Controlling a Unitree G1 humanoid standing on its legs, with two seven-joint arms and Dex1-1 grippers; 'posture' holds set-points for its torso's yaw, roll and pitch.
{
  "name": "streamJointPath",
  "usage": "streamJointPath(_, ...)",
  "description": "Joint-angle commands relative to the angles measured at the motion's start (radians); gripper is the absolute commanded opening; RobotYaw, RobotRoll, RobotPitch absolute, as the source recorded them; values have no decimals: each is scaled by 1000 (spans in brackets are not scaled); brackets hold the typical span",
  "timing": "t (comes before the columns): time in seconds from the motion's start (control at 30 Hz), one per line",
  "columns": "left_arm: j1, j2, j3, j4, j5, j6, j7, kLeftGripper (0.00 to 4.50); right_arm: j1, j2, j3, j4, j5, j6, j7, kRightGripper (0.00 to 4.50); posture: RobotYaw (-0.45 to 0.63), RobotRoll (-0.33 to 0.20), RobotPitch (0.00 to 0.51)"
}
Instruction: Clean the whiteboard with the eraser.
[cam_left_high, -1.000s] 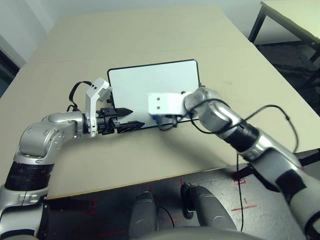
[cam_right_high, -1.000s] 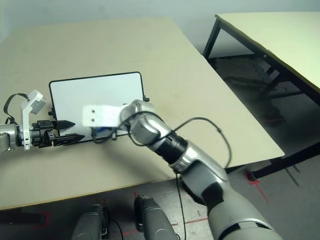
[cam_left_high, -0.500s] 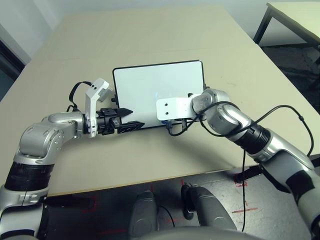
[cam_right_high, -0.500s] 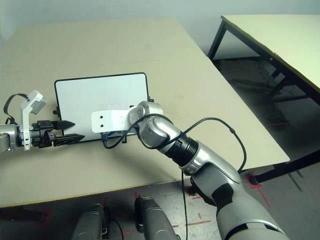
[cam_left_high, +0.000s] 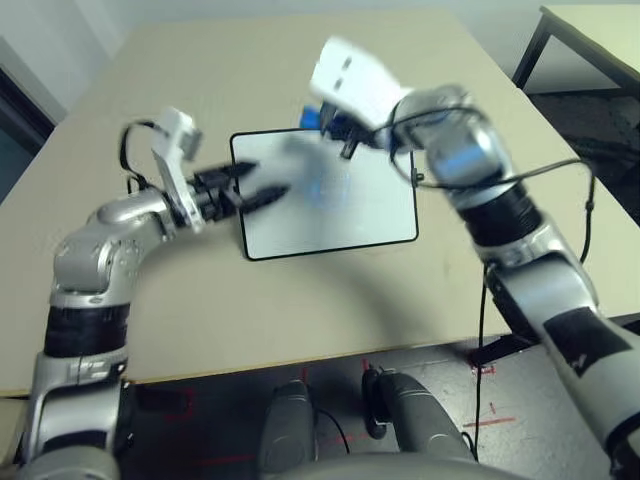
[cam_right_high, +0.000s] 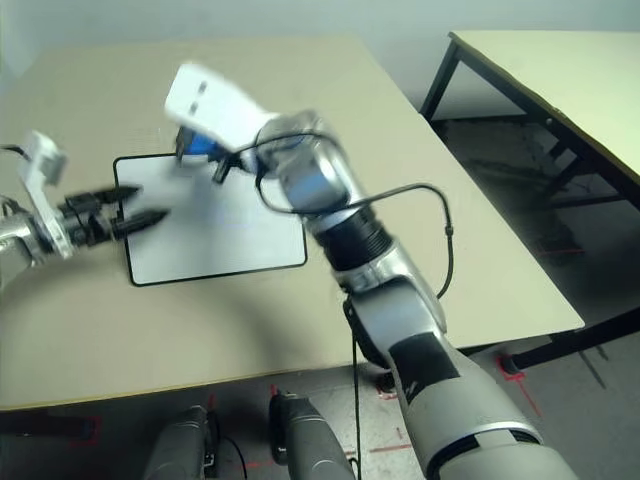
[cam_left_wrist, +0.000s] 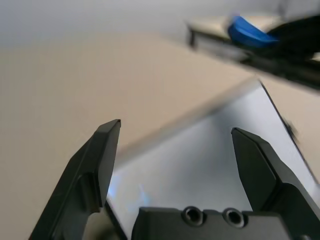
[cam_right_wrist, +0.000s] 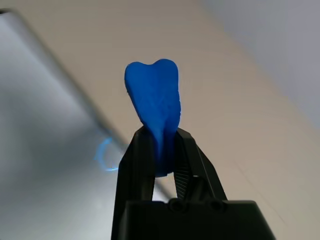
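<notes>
I'm holding the blue eraser (cam_right_wrist: 154, 107) pinched tight in the R gripper (cam_right_wrist: 160, 150), lifted over the whiteboard (cam_left_high: 340, 200) below it for wiping, w/ the L gripper (cam_left_wrist: 175, 150) spread wide, hovering by its left edge.

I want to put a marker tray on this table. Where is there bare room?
Bare table lies between the whiteboard and the near edge, and right of the board. It is crowded at the board's far-left part, where the open left gripper and the right gripper holding the eraser meet.
</notes>
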Motion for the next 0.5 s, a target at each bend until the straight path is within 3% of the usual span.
streamJointPath(0.03,-17,-24,67,83,48,-139,90,4500,-22,-36,-134,83,30,7,-141,518,5,0,74)
streamJointPath(0.2,-30,-3,134,281,90,-298,146,4500,96,-118,-281,210,37,27,-337,518,-17,0,66)
streamJointPath(0.37,-23,9,148,439,110,-389,134,4500,280,-132,-268,174,56,121,-348,517,-32,0,67)
streamJointPath(0.5,-12,6,150,557,121,-444,133,4500,362,-105,-263,153,80,165,-358,517,-37,0,68)
